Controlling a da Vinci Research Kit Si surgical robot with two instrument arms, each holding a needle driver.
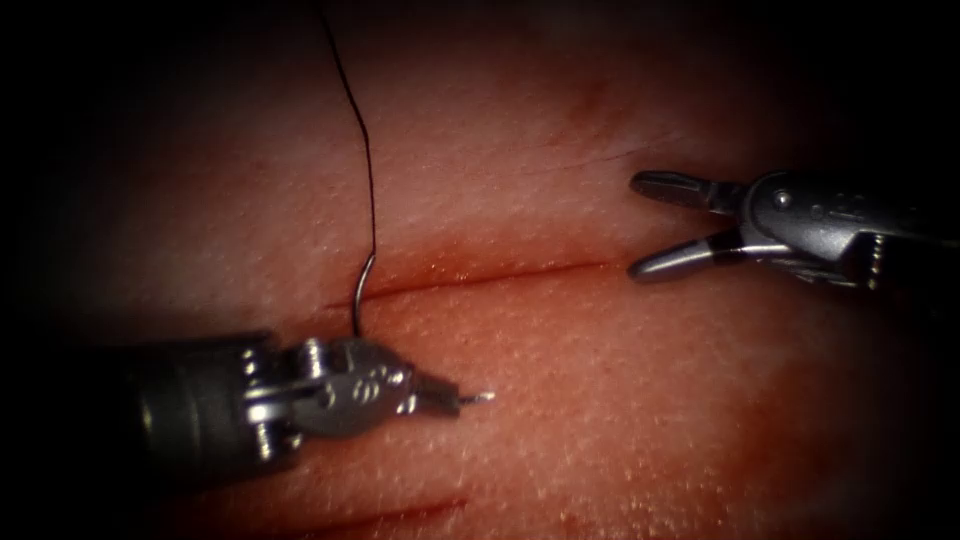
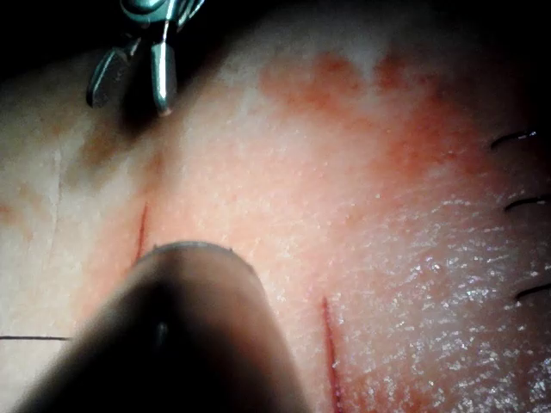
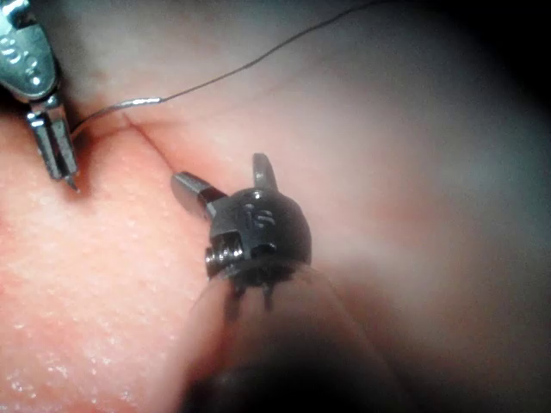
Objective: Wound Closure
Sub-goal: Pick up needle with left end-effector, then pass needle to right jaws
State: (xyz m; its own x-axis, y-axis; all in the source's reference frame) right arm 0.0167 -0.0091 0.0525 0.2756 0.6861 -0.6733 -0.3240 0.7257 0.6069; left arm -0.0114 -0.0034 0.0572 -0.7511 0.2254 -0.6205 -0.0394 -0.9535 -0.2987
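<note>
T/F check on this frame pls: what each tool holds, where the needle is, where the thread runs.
1. The left tool holds the needle near its tip. True.
2. The right tool holds the thread. False: its fingers are spread, holding nothing.
3. The needle lies free on the tissue. False: its curve passes above the tissue at the cut.
4. The thread trails up from the needle's rear end. True.

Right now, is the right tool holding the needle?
No, the right tool hangs open and empty over the tissue; the left tool grips the needle near its tip, below the cut.
</note>
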